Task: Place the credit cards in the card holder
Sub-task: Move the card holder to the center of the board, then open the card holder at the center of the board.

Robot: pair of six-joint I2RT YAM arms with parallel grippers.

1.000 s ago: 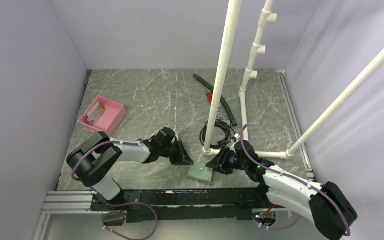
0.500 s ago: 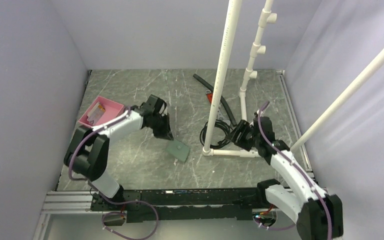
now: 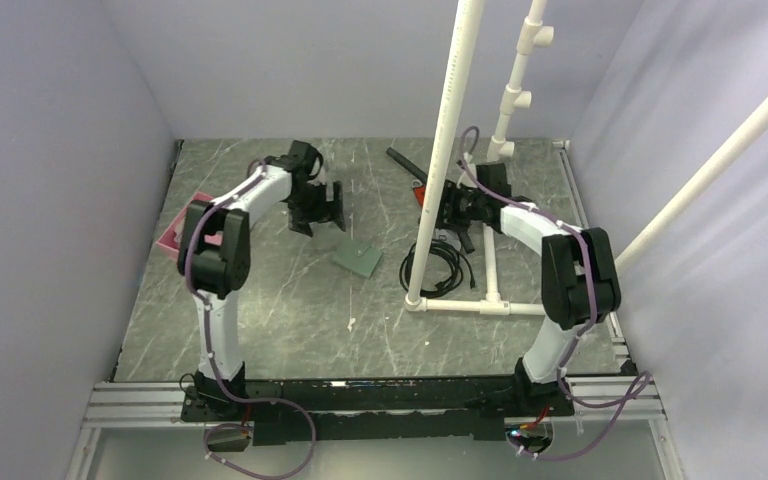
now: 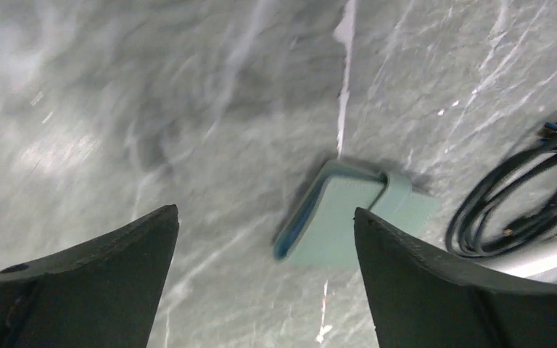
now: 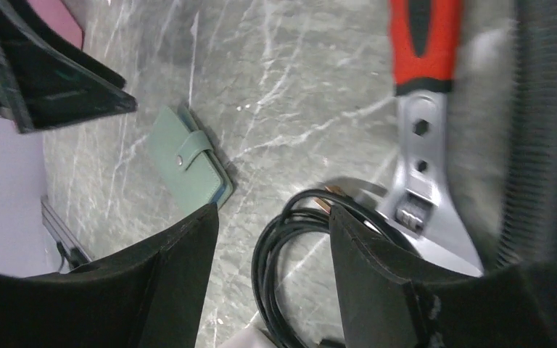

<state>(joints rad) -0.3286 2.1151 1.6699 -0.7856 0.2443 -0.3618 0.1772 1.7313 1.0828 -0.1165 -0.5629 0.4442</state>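
— From overhead, where's the card holder point(image 3: 359, 258)?
— Lying shut on the worktop point(image 3: 260, 320), between the arms. The left pincer point(image 3: 322, 212) hangs just beyond it, nearer the pink tray point(image 3: 168, 240); going for the card holder, I'd guess.
— Its wrist view?
— Fingers spread, nothing held, card holder below.
— And the right's?
— There the right pincer point(image 5: 272, 210) is spread too, empty, above a cable point(image 5: 265, 250) and wrench point(image 5: 426, 43); moving in towards the card holder, likely.
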